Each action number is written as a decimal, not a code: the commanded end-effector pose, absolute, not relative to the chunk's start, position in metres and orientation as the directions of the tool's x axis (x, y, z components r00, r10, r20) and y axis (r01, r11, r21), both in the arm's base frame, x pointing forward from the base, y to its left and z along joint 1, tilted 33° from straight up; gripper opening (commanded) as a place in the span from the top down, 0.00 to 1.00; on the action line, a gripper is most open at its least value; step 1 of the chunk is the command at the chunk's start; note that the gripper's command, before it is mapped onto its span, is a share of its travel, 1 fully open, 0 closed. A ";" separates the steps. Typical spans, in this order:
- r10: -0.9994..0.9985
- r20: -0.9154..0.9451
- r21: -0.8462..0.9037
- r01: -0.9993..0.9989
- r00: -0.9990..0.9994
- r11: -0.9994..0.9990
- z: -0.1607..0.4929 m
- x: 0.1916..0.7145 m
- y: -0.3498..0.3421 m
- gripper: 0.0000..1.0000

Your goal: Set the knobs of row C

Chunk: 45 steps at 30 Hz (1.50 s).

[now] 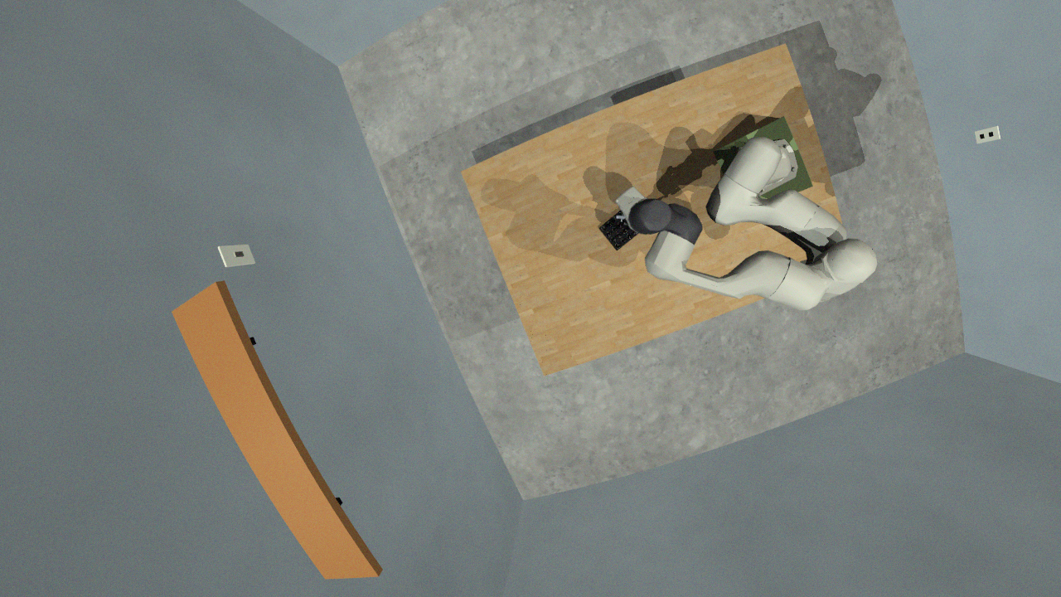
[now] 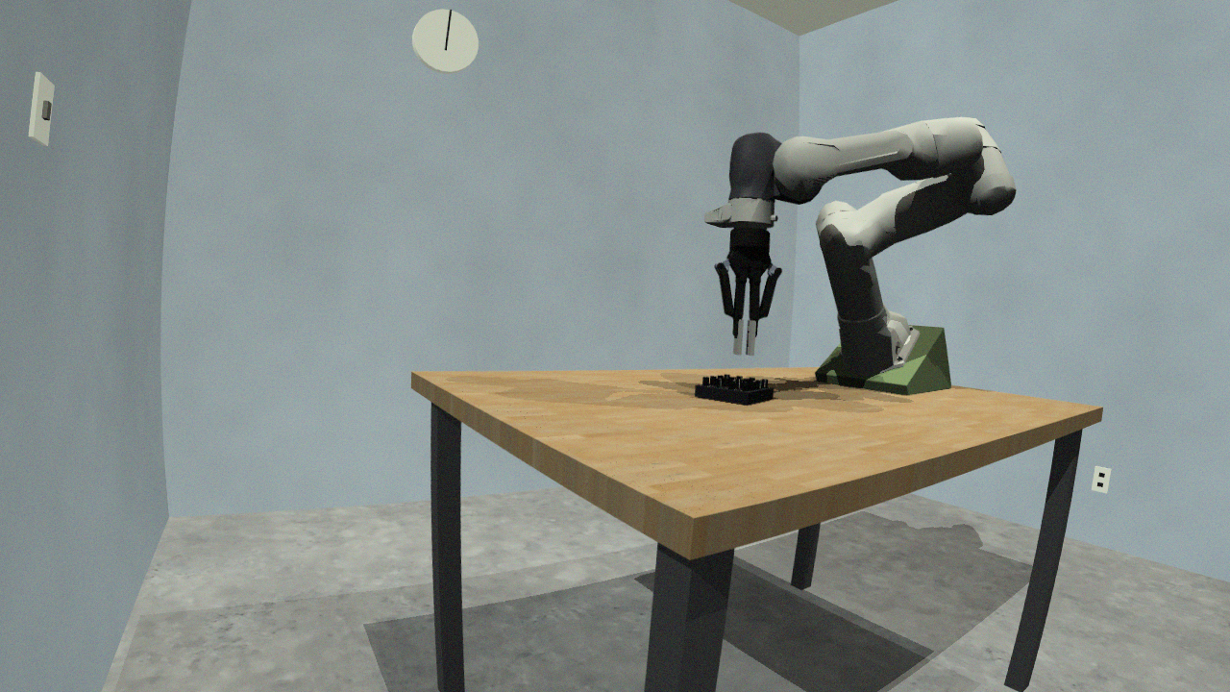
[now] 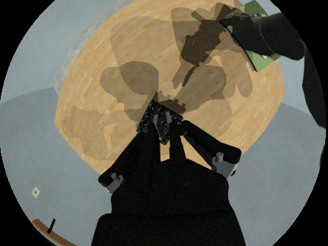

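Observation:
The black knob box [image 2: 733,389] stands on its feet on the wooden table, near the middle of it. It also shows in the overhead view [image 1: 617,233], partly hidden under my wrist, and in the wrist view [image 3: 160,122] behind my fingertips. My gripper [image 2: 745,347] hangs straight down above the box, well clear of the knobs. Its fingers stand nearly together with nothing between them; in the wrist view the gripper [image 3: 165,134] covers part of the box. The knob lines and marks are too small to read.
The arm's green base [image 2: 894,362] sits at the table's far right corner, off to the right of the box. The table edges [image 2: 550,469] drop off to the concrete floor.

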<state>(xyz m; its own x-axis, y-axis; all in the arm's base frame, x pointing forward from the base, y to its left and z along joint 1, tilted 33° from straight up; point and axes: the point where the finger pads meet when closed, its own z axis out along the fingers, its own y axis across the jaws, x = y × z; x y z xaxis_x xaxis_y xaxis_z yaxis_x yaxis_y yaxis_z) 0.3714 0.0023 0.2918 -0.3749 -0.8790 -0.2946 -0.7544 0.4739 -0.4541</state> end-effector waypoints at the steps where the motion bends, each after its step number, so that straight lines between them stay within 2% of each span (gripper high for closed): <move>1: -0.942 -0.219 -0.497 -0.802 -0.254 0.331 0.293 0.371 -0.002 0.88; 23: -0.999 -0.037 -0.542 -0.840 0.033 -0.008 0.296 0.369 -0.002 0.88; 45: -0.932 0.157 -0.520 -0.774 0.328 -0.360 0.298 0.368 -0.002 0.88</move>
